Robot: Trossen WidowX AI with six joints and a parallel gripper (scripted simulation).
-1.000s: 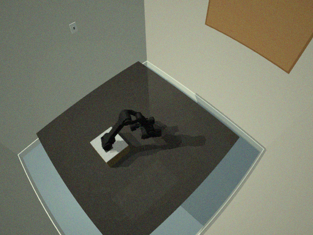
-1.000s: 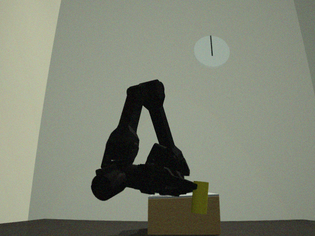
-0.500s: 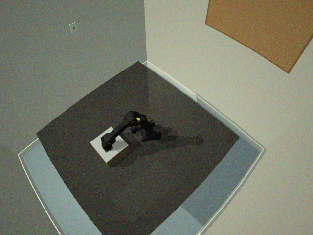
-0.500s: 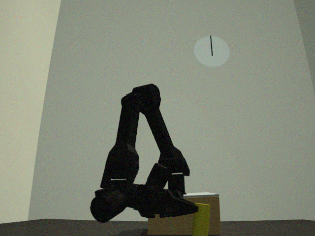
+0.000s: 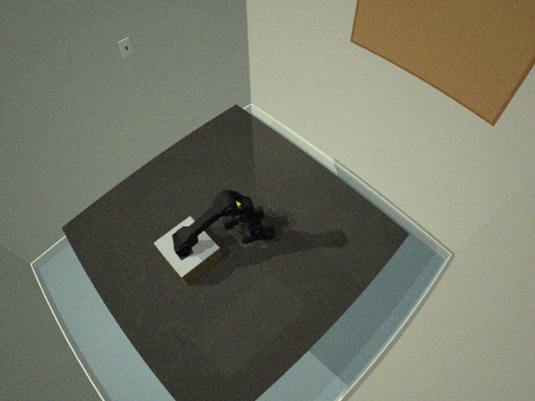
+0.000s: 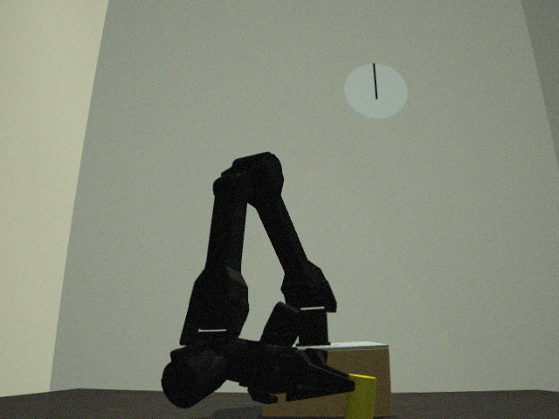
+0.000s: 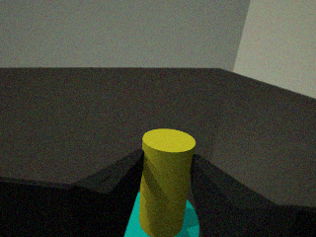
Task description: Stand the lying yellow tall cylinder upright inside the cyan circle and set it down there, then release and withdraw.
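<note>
Yellow and matte, the tall cylinder (image 7: 166, 183) stands nearly upright in our wrist view, its flat round top facing up and its body leaning very slightly. Beneath its base we see the flat cyan circle (image 7: 192, 224) on the dark floor mat (image 7: 74, 118); the cylinder's foot sits over that circle, though we cannot tell whether it is touching it or held just above. In the exterior view the same cylinder (image 6: 361, 395) appears low, near floor level, in front of the tan box.

Our black parallel-jaw gripper (image 7: 167, 170) is closed partway on the cylinder, with 1 dark finger (image 7: 116, 173) pressed to its left side and the other against its right, gripping it near its top. From the exterior view the gripper (image 6: 348, 384) lies almost level, pointing to the right, with its tips at the cylinder's upper part.

Behind it, the black 6-joint arm (image 6: 252, 234) folds into a sharp peak, both links dropping steeply to the low wrist. Its base stands on a white-topped tan pedestal box (image 6: 365, 360). In the top view, only a small yellow patch (image 5: 237, 203) shows beside the arm (image 5: 211, 213), which reaches out from the pedestal (image 5: 172, 254) over the dark square mat (image 5: 281, 302).

A pale round wall disc with 1 black vertical line (image 6: 376, 90) hangs high on the grey wall.
</note>
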